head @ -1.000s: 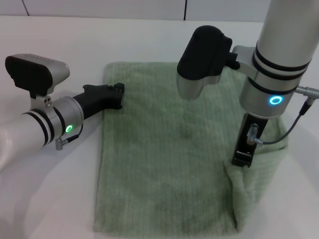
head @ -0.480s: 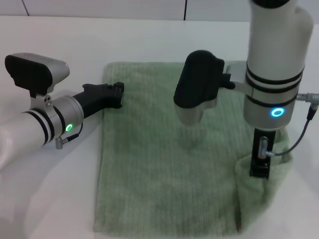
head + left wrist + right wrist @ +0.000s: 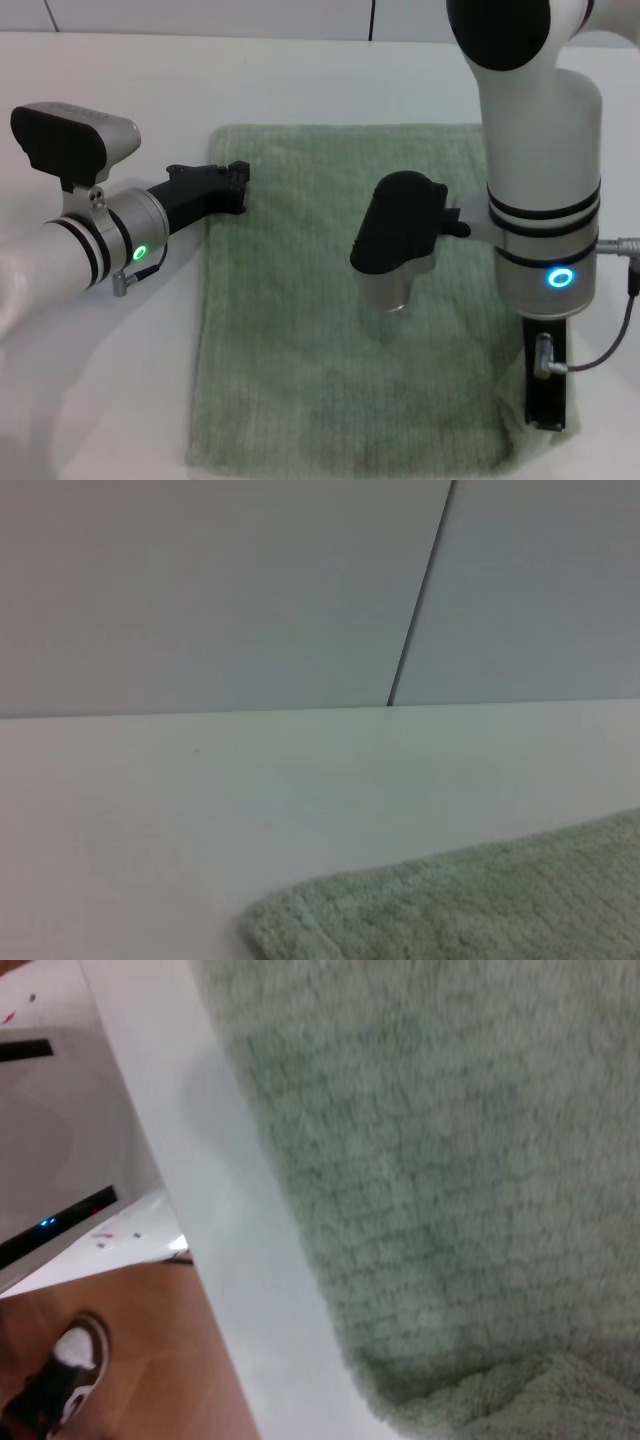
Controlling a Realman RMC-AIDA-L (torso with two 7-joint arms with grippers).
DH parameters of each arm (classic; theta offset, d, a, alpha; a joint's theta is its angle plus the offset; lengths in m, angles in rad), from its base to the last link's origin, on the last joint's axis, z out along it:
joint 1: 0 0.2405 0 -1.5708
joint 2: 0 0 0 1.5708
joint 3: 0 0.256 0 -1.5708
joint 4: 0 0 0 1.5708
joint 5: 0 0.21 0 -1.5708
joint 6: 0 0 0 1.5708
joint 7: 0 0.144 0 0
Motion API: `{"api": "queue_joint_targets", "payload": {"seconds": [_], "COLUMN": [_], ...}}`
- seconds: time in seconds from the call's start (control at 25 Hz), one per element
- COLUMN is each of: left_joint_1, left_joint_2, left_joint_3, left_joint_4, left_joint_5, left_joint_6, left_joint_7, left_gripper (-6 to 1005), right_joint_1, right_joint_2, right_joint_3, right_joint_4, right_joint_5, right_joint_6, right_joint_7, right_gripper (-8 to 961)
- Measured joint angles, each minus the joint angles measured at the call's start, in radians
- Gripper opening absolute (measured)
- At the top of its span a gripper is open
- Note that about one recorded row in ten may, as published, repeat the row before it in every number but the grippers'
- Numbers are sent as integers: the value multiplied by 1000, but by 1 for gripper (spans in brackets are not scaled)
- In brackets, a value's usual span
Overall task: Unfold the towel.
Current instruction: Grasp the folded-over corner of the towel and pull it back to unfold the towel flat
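Right arm pulled the fold toward the near edge
The right end effector [image 3: 547, 408] travelled nearer along the towel's [image 3: 320, 330] right side, and the raised flap there flattened out except at the gripped corner.

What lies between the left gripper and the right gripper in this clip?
In the head view, only the flat towel spans from the left gripper at its far left edge to the right gripper at its near right corner.

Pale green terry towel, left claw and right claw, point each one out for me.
Pale green terry towel [image 3: 300, 340]: head view, flat ribbed middle.
Left claw [image 3: 238, 185]: head view, tip at the towel's far left edge.
Right claw [image 3: 547, 415]: head view, black tip at the towel's near right corner.
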Motion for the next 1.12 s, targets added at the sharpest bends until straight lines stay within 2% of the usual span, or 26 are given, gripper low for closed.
{"api": "queue_joint_targets", "payload": {"seconds": [0.56, 0.88, 1.12], "left_joint_1": [-3, -3, -3], "left_joint_2": [0, 0, 0], "left_joint_3": [-2, -1, -1], "left_joint_4": [0, 0, 0], "left_joint_5": [0, 0, 0], "left_joint_6": [1, 2, 1], "left_joint_7": [0, 0, 2], "left_gripper": [-1, -1, -1], "right_joint_1": [27, 6, 15], "right_joint_2": [-5, 0, 2], "right_joint_3": [-31, -31, -31], "right_joint_4": [105, 36, 29], "right_joint_5": [3, -91, -97], "right_joint_6": [27, 1, -35], "right_joint_7": [20, 16, 7], "right_gripper": [43, 46, 49]}}
